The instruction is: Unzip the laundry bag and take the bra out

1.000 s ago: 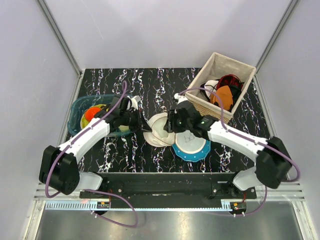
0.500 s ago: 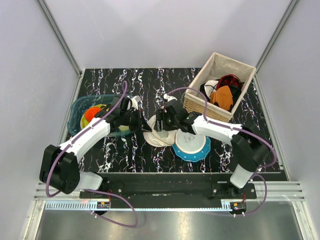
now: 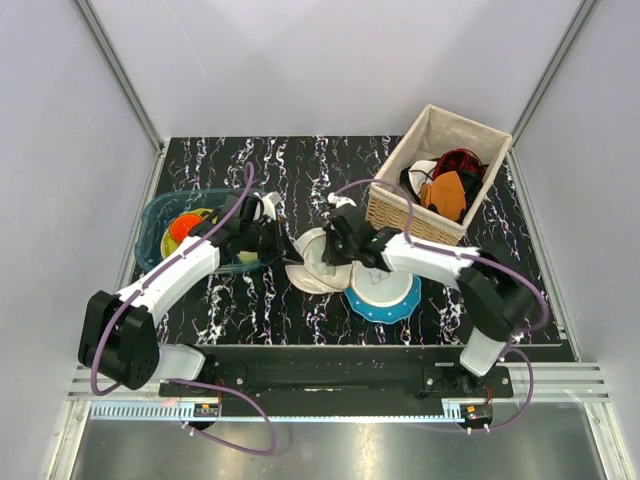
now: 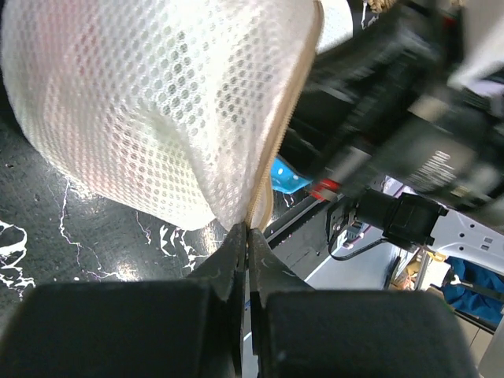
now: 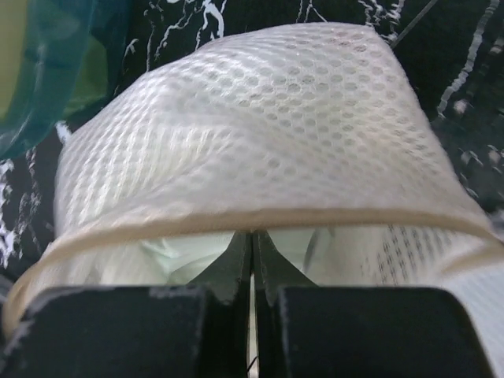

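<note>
The laundry bag, a cream-white mesh pouch, lies mid-table between my two grippers. My left gripper is shut on its zip seam at the left rim; in the left wrist view the tips pinch the seam below the mesh. My right gripper is shut inside the bag's opening; in the right wrist view the tips reach past the cream seam band of the bag to the pale mint fabric. Under that band the bag gapes and pale mint fabric of the bra shows inside.
A teal white-dotted disc lies just right of the bag, under my right forearm. A wicker basket with orange, red and black clothes stands back right. A teal bin with coloured items stands at the left, behind my left arm.
My right arm moved down and its gripper closed inside the bag's opening. My left gripper has stayed in place on the seam.
</note>
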Controlling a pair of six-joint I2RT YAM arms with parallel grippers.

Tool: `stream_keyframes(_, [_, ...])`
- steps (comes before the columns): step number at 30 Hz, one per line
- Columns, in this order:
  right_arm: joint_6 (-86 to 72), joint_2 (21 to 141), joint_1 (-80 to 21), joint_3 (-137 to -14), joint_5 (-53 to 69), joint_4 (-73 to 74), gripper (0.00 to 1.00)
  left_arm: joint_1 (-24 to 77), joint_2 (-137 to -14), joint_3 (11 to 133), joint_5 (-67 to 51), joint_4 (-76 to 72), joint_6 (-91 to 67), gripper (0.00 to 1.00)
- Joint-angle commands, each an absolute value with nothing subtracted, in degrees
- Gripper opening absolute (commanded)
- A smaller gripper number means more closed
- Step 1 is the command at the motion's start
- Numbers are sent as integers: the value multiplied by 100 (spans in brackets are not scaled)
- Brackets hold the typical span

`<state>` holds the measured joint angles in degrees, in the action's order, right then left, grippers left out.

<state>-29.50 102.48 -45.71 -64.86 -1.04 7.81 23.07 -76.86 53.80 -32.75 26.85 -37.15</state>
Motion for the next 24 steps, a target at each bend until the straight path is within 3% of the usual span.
stream_keyframes(1, [-2716, 8625, -4605, -6162, -290, 1106, 0, 2294, -7418, 5291, -3252, 2496, -3744, 0])
stream_keyframes(10, [-2566, 6848, -4597, -6415, 825, 1827, 0, 2285, -7813, 5405, -2971, 2514, -3902, 0])
stream_keyframes(15, [-2593, 6092, -4605, -6678, 669, 1977, 0, 2285, -7963, 5309, -2830, 2619, -3832, 0])
stream_keyframes(24, [-1996, 6204, -4597, -8231, 141, 2258, 0, 2285, -8042, 5256, -2812, 2505, -3850, 0])
